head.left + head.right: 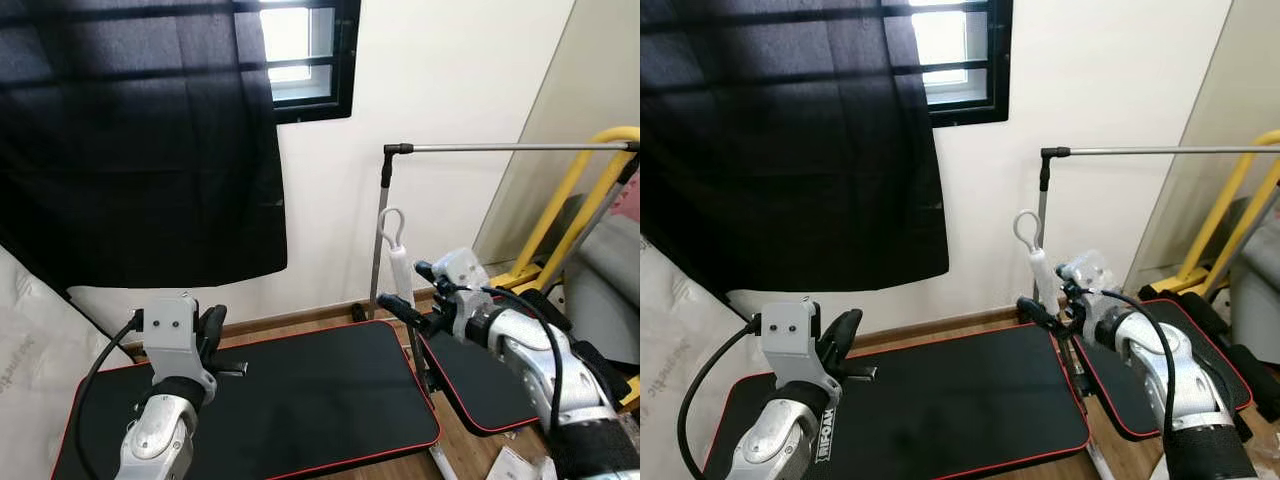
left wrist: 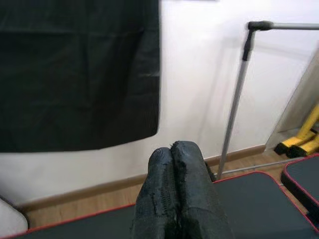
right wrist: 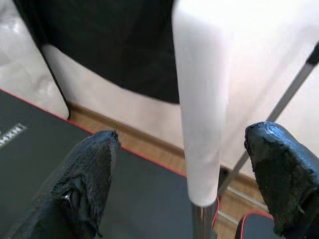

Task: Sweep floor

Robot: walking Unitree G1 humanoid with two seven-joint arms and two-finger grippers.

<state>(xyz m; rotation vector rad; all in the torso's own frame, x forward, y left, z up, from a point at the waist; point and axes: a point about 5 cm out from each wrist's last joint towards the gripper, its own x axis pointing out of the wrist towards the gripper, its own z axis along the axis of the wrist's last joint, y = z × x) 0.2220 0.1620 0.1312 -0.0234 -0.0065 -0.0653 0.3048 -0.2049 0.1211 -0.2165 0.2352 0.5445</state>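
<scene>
As the head views show, the right gripper (image 1: pixel 405 290) is reaching, fingers spread, for the upright white broom handle (image 1: pixel 398 262); the left gripper (image 1: pixel 212 327) is idling farther off. At the right wrist, the handle (image 3: pixel 199 114) is standing vertical between unclenched fingers (image 3: pixel 87 179). At the left wrist, the fingers (image 2: pixel 177 194) are pressing together, empty.

The broom (image 1: pixel 399 262) stands upright near the wall, its white grip with a hanging loop topping a metal shaft.
</scene>
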